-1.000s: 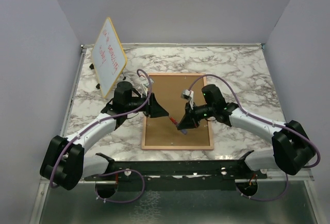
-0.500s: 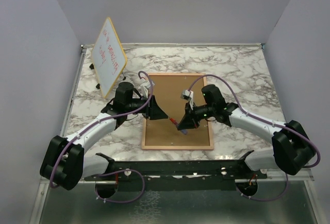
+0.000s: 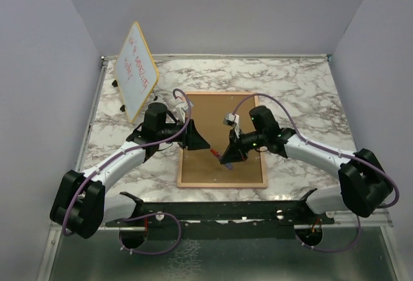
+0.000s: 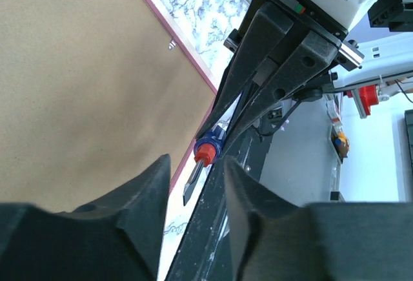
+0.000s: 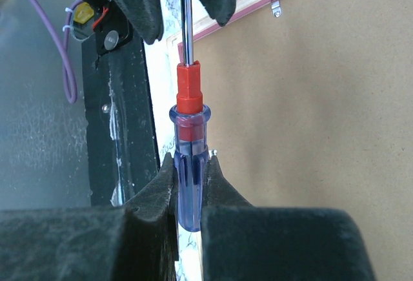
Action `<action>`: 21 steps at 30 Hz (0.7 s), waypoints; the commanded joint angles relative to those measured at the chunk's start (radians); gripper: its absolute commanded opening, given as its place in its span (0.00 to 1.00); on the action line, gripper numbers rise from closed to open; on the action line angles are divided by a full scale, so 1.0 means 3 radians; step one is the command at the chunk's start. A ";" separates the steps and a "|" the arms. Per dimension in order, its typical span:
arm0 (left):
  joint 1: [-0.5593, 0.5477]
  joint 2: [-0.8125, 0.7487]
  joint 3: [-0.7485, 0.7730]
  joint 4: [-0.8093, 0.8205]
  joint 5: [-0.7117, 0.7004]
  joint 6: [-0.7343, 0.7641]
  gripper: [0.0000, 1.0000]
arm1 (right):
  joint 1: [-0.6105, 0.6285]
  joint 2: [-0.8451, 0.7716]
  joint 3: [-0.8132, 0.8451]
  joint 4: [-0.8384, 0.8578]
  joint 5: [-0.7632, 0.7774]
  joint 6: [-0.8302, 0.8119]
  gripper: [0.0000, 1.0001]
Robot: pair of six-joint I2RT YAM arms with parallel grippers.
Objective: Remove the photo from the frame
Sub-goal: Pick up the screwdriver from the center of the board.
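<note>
Right jaws shifted screwdriver (image 5: 190, 135) slightly left.

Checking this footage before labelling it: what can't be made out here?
The photo: hidden in every view beneath the brown fibreboard back of the pink-edged rectangular frame.
Tip of the blue-handled, red-collared screwdriver: right wrist view, shaft cut off by the top edge.
Red writing on the yellow-edged whiteboard: top view, too small to read.
</note>
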 commanded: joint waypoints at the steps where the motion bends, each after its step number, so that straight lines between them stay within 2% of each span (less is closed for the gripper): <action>1: 0.0002 0.0022 0.0096 -0.0048 -0.0020 0.0065 0.35 | 0.0025 0.0075 0.0098 -0.0028 0.0031 -0.0041 0.01; 6: 0.0002 0.0019 0.0106 -0.0074 -0.0029 0.0085 0.15 | 0.0026 0.0057 0.0079 0.0010 0.0024 -0.0053 0.01; 10: 0.0002 0.0013 0.0106 -0.0086 -0.0066 0.0100 0.10 | 0.0026 0.0072 0.0084 -0.0044 0.0035 -0.0067 0.01; 13: 0.0002 0.0013 0.0102 -0.0086 -0.0070 0.0110 0.01 | 0.0026 0.0104 0.0099 -0.0099 0.0028 -0.0062 0.01; 19: 0.0002 -0.0022 0.0077 -0.0039 -0.0051 0.0121 0.00 | 0.0025 0.0104 0.0105 -0.0108 0.0066 -0.0033 0.01; 21: 0.0002 -0.0056 0.0057 -0.0014 -0.0057 0.0121 0.00 | 0.0025 0.0097 0.0124 -0.0115 0.0141 -0.0006 0.05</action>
